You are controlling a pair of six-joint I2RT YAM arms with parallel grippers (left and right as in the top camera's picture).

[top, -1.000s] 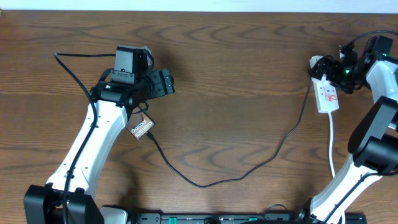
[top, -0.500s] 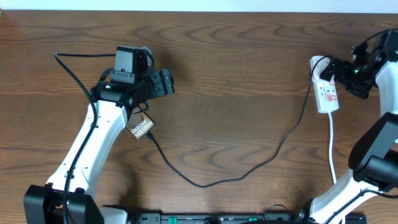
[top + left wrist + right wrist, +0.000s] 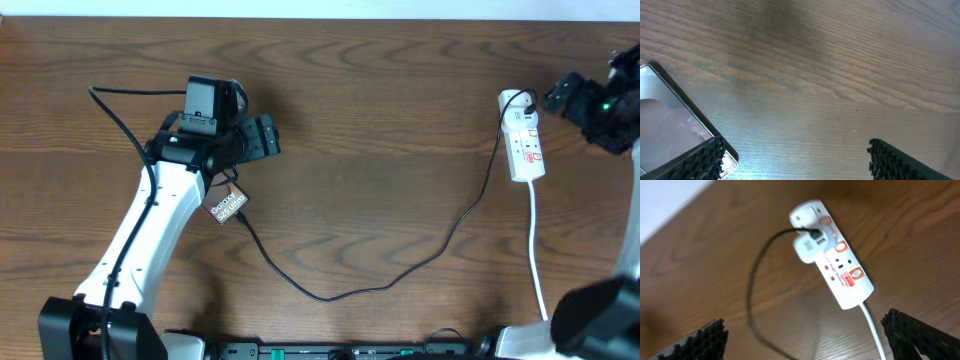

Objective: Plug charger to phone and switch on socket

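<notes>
The phone (image 3: 228, 205) lies on the table under my left arm, its "Galaxy" lettering showing; its corner shows in the left wrist view (image 3: 675, 127). The black charger cable (image 3: 340, 292) runs from the phone's end in a loop to the white socket strip (image 3: 525, 140) at the right, where a white adapter (image 3: 810, 247) sits plugged in. My left gripper (image 3: 795, 157) is open above the table beside the phone. My right gripper (image 3: 802, 335) is open, raised off the socket (image 3: 840, 267) to its right.
The socket's white cord (image 3: 537, 240) runs toward the front edge. A black wire (image 3: 120, 115) from my left arm loops at the left. The table's far edge runs along the top.
My right arm has pulled away from the socket, up and to the right. The left arm, phone and cable have not moved.
</notes>
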